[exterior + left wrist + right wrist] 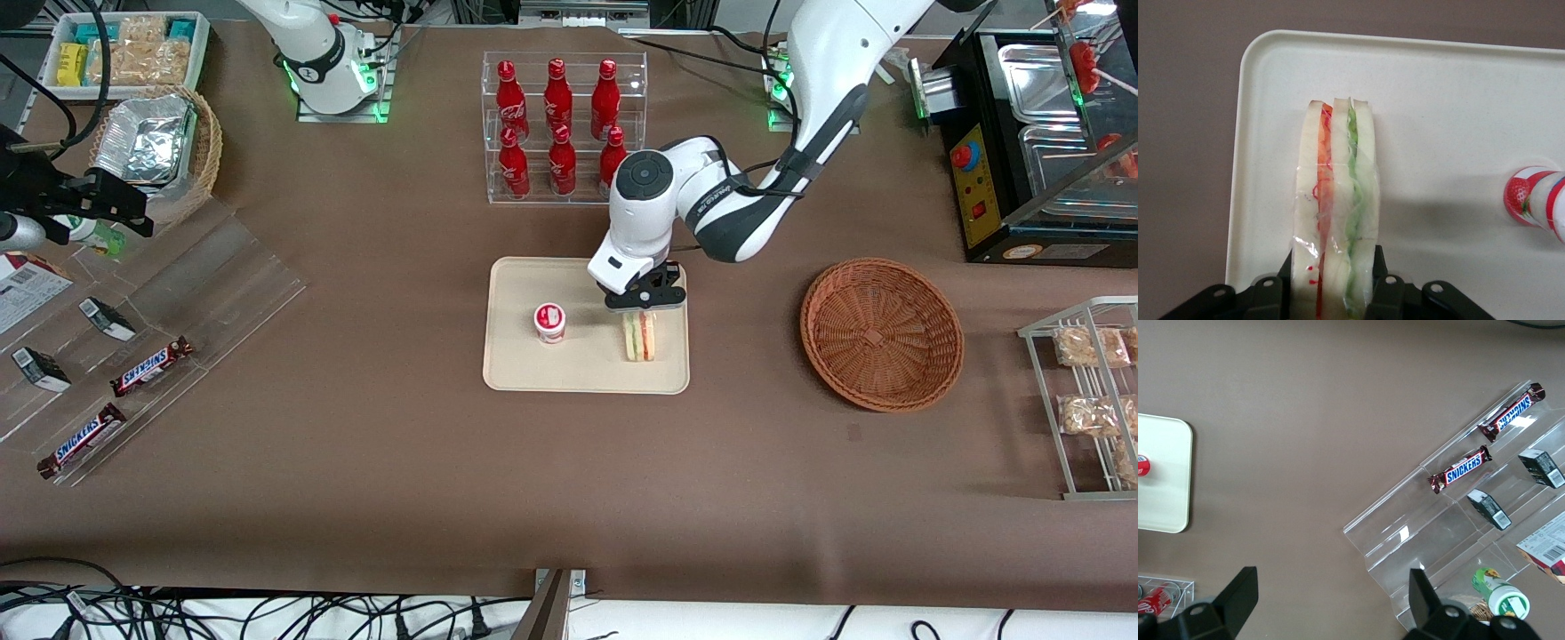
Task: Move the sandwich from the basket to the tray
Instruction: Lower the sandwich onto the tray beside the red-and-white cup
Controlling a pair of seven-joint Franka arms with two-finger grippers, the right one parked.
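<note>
Sandwich (640, 337) sitting on the tray (520, 373) now, standing on edge at the end of the tray toward the working arm, bread slices upright with the red and green filling stripes showing between them. Wrapped in clear film, judging by the crinkly shine in the wrist view (1336, 220). Gripper (642, 313) right above it, fingers (1383, 277) pressed against both bread faces at one end, so closed on the sandwich and not spread any wider than the wedge itself. Can't tell from either view whether the bottom edge is fully resting on the tray surface or hanging a hair above it. Small cup (550, 322) with a red and white lid also on the tray, nearer the middle, well apart from the sandwich; same cup (1537, 205) shows strawberry print in the wrist view. Tray rim (1245, 167) running just beside the sandwich. Basket (881, 333) out on the brown table toward the working arm's end, nothing in it, clearly apart from the tray. Rack of red bottles (558, 124) farther from the front camera than the tray. Snickers bars (151, 366) lying on a clear stepped stand toward the parked arm's end, plus a tan wicker basket with foil containers (147, 142) up that way too.
</note>
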